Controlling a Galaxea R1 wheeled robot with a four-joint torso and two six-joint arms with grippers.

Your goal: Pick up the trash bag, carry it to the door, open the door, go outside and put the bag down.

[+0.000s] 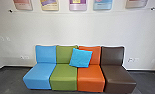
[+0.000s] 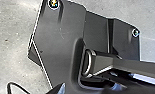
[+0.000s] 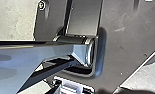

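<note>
Wall (image 1: pixel 58 30) behind sofa (image 1: pixel 64 75); step: probably driving, bag stage unclear; next: needs turning clear of sofa; pincers: opening, hold, cannot tell.

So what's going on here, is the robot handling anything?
The head camera faces a row of four seats, blue, green, orange and brown, in front of a white wall with posters. A bright blue cushion leans across the green and orange backs. Both wrist cameras look down on the robot's own dark plate. Whether either gripper holds the trash bag, I can't tell from these; same for whether it's driving or parked.
</note>
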